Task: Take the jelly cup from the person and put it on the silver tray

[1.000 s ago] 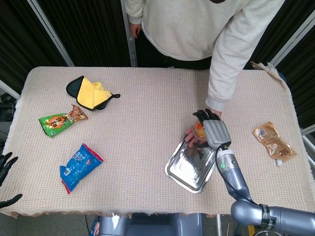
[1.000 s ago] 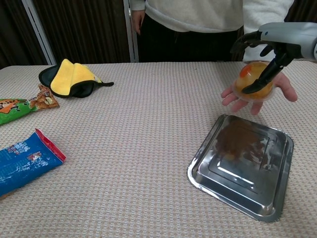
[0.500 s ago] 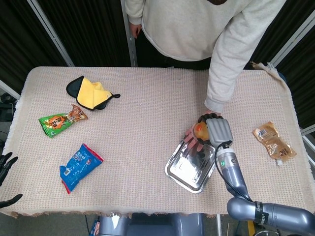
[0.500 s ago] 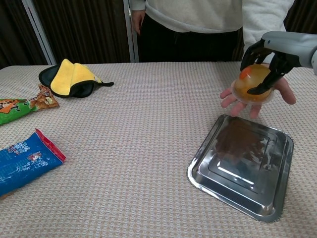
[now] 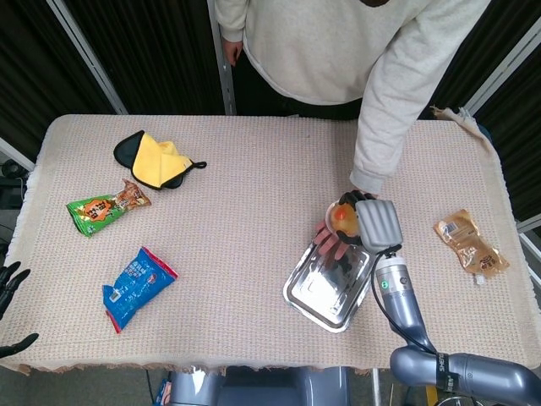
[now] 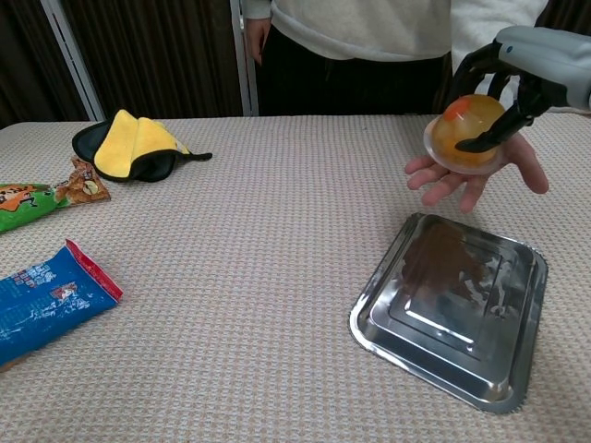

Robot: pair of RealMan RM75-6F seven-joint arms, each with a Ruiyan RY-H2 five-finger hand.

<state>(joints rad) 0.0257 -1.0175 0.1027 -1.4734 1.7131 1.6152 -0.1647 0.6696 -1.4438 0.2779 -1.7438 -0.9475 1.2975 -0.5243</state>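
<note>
- The left hand (image 5: 10, 288) is seen only at the table's left edge, its dark fingers spread and nothing held.
- The silver tray (image 6: 450, 305) lies flat on the cloth, just below the handover.
- The jelly cup (image 6: 465, 133) is gripped by the right hand (image 6: 517, 69), fingers wrapped over its dome, just above the person's open palm (image 6: 480, 172).
- The cup is judged light, thin-walled and slippery; a gentle grasp around the sides near the wide rim would be favoured, since squeezing could buckle it.
</note>
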